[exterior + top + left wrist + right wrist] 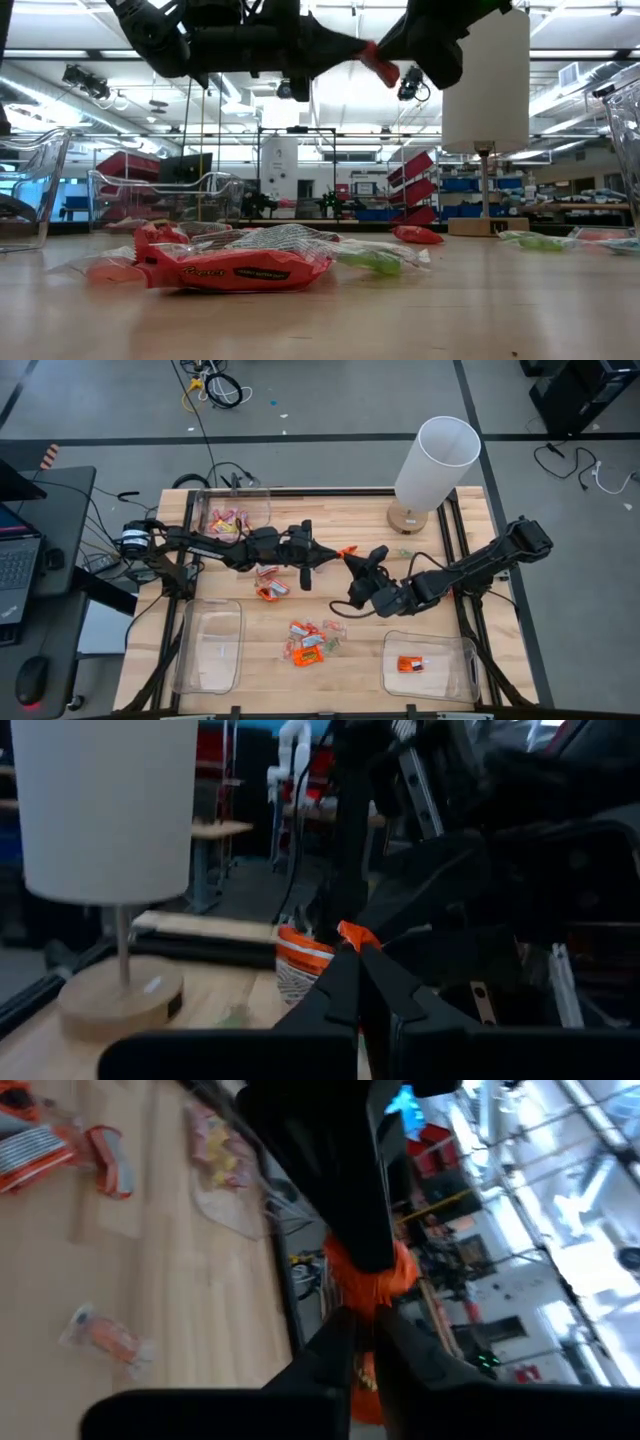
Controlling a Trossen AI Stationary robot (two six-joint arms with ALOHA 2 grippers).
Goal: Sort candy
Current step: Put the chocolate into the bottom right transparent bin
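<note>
Candy: small crinkly wrapped sweets; an orange one (347,551) hangs in the air above the counter (330,520), between the two hands
Loose candy: one cluster (308,643) of orange and pale wrappers near the counter's middle front; another small group (268,584) of two or three under the left arm; exact count cannot be told
Left hand (330,556): closed on one end of the orange sweet
Right hand (356,563): pinching the other end of the same sweet; fingers nearly together
Bins: three clear plastic ones
Back left bin (262,510): several pink and yellow sweets (224,520)
Front left bin (210,646): nothing seen inside
Front right bin (450,670): one orange sweet (410,663)
Lamp (432,470): one; white shade, round wooden base, at the counter's back right
</note>
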